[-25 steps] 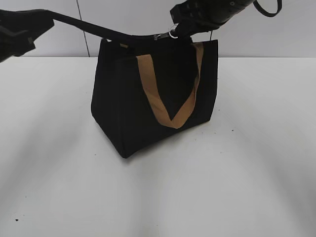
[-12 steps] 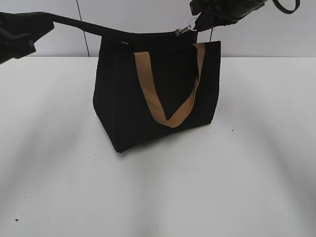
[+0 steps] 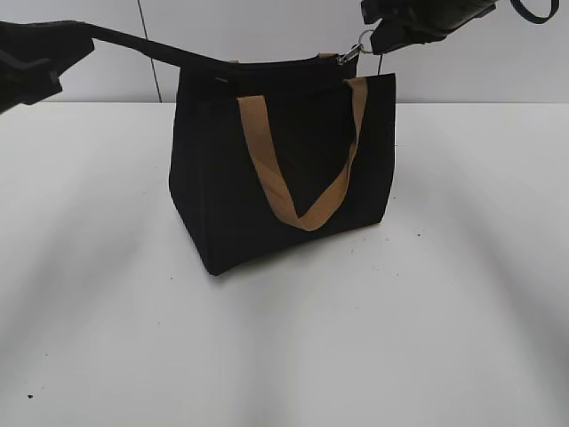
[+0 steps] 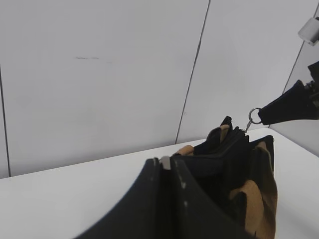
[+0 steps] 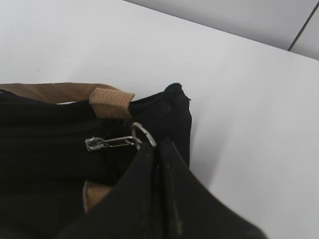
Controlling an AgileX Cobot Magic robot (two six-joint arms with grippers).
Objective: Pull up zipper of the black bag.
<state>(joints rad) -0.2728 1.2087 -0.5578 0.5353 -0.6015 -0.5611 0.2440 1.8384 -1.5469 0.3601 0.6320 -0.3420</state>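
A black bag (image 3: 284,169) stands mid-surface (image 3: 284,356), which is plain white with a few dark specks, before a pale panelled wall (image 3: 249,36) with thin dark seams. The left gripper (image 3: 40,58), jaws clenched on the bag's black strap (image 3: 151,49), pulls it taut left of the bag. The right gripper (image 3: 384,34), jaws pinched on the zipper (image 3: 348,55) pull ring, hangs above the bag's right top corner.
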